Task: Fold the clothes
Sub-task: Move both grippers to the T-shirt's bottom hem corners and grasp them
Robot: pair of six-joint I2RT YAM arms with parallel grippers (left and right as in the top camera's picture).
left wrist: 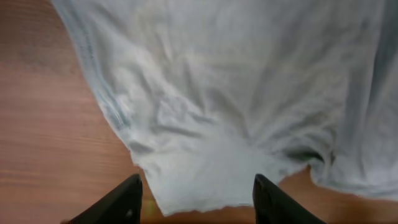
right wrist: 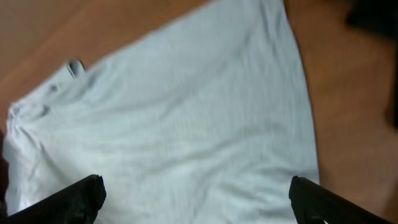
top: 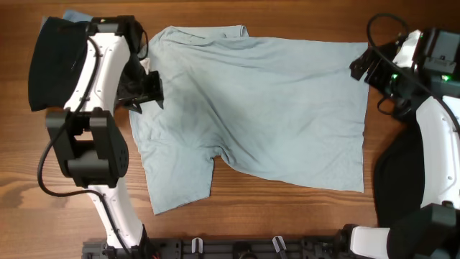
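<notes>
Both grippers are open and empty: left gripper (left wrist: 198,194) hovers over the T-shirt (top: 266,108) at its left edge, right gripper (top: 361,68) by its top right corner. Shirt lies spread on table (top: 287,219), unfolded. Likely grasp step; next, each should lower and pinch cloth only.

Left arm (top: 93,65) and right arm (top: 440,151): white shells, black joints and motor housings. Black cable (top: 41,173) looped beside the left base; second cable (top: 374,21) arched over the right wrist. Green light (top: 445,77) near the right wrist. Left gripper (left wrist: 196,199), right gripper (right wrist: 198,199): dark tapered fingers.
</notes>
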